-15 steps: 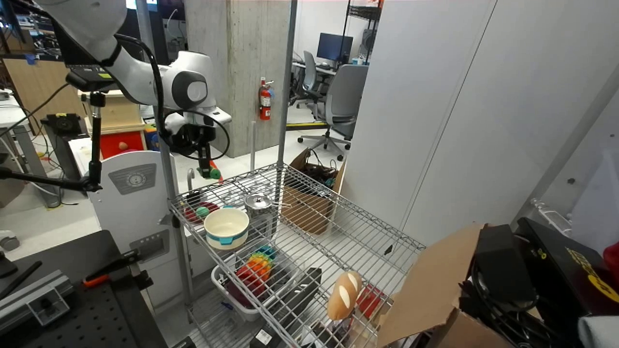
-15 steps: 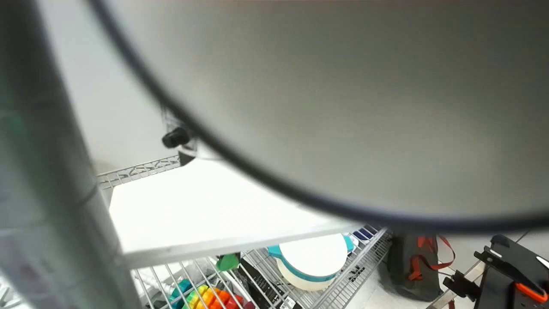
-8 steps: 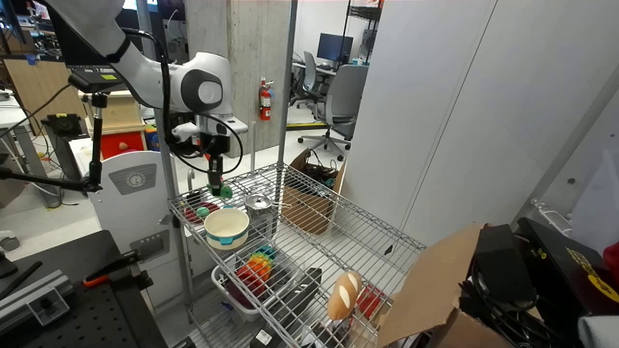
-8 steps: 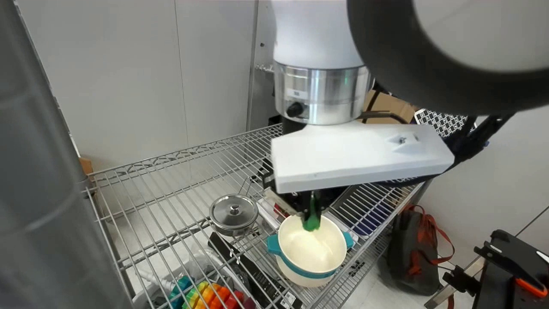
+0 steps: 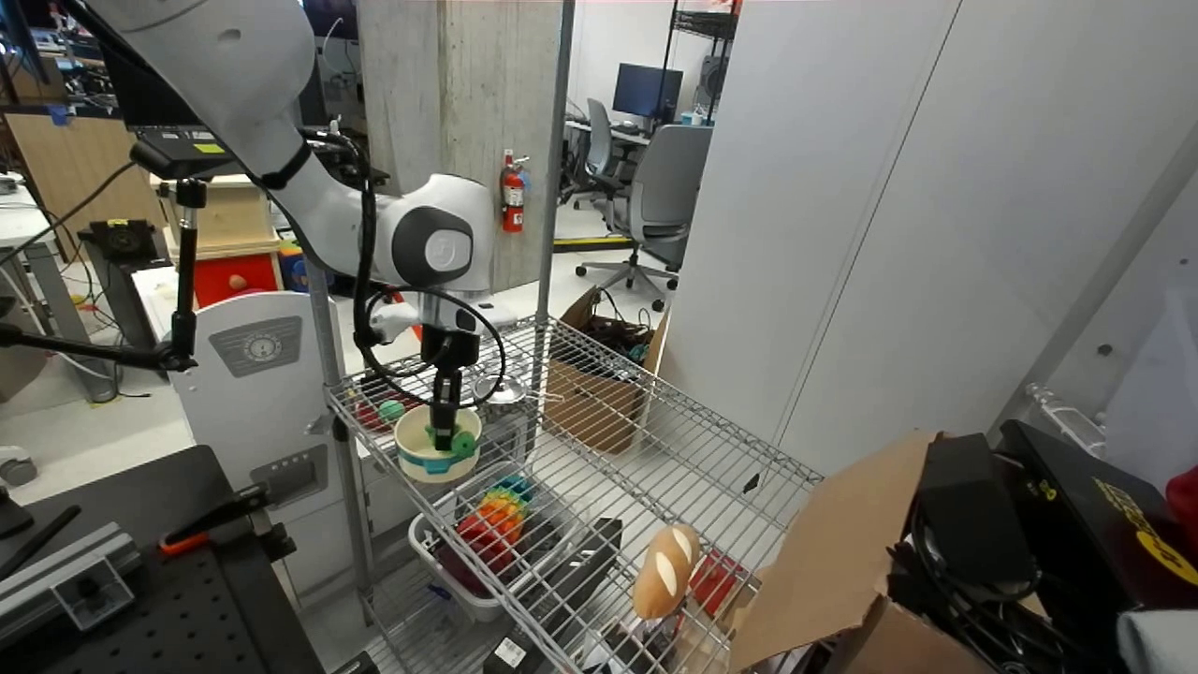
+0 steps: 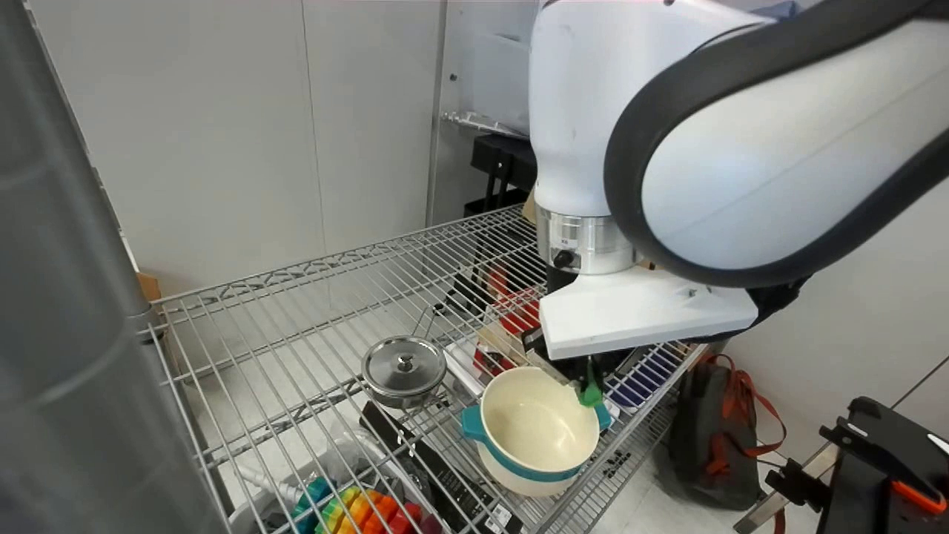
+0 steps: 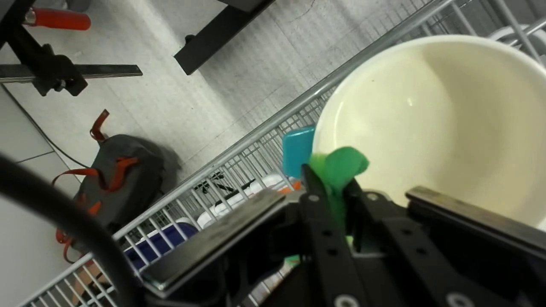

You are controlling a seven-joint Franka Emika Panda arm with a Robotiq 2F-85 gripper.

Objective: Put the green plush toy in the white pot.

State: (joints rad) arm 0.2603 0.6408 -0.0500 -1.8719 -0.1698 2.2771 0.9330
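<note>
1. Edges first: the white pot (image 6: 540, 430) stands upright right by the border of the wire table (image 6: 296, 273), and in the wrist view a metal rail (image 7: 315, 91) cuts diagonally just past its rim.
2. Over that rail it's floor (image 7: 239, 85), lower down, with a dark backpack (image 7: 140, 179) showing its orange-red straps.
3. On the inner side, a lidded steel pan (image 6: 404, 367) sits across from one teal handle (image 6: 472, 421), just a narrow strip of wire between them!
4. More room this way: wire stretches on from the pan toward a bread loaf (image 5: 666, 573), lying well apart from the pot.
5. Tight at the corner, though: an upright post (image 5: 326, 346) stands near the pot, and a black cable (image 5: 365, 253) loops beside the jaws, crossing in front of the pan in an exterior view.
6. And the jaws? Clamped on the green plush toy (image 7: 346, 166), squeezing it from both sides.
7. Where is it? Right at the pot's rim, beside the opposite handle (image 7: 296, 153), its tip overlapping the cream mouth in the wrist view. Touching the rim or above it, I can't tell.
8. What a look: a soft, rounded lobe in bright green, a paler yellow-green patch alongside, slightly blurred up close.
9. In an exterior view, green pokes out on both sides of the jaws, against the cream pot with its teal band.
</note>
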